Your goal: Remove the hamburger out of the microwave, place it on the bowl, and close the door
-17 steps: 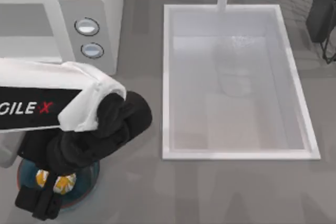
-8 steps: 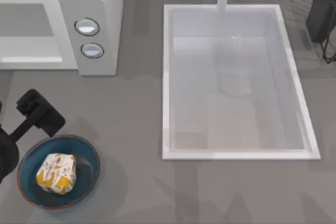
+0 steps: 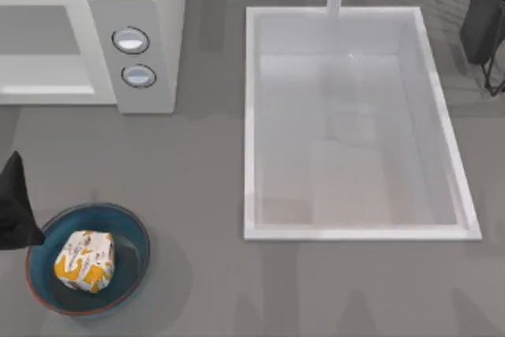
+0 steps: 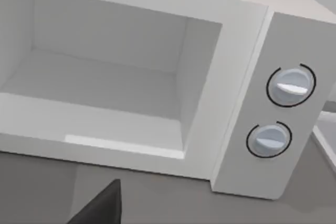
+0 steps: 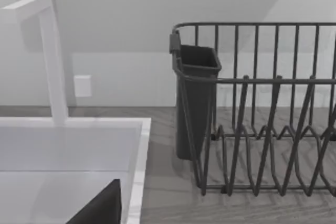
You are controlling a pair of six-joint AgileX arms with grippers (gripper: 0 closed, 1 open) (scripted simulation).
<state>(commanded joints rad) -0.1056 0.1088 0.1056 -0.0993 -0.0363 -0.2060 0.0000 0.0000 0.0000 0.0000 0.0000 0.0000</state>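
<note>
Hamburger lies in the bowl, left of centre, long axis roughly front-to-back. Bowl sits on the surface at front left. Microwave at back left, cavity bare. My left arm at the left edge beside the bowl; jaws' state: can't tell

No readable text, label or number anywhere — the microwave panel carries two unmarked knobs.
</note>
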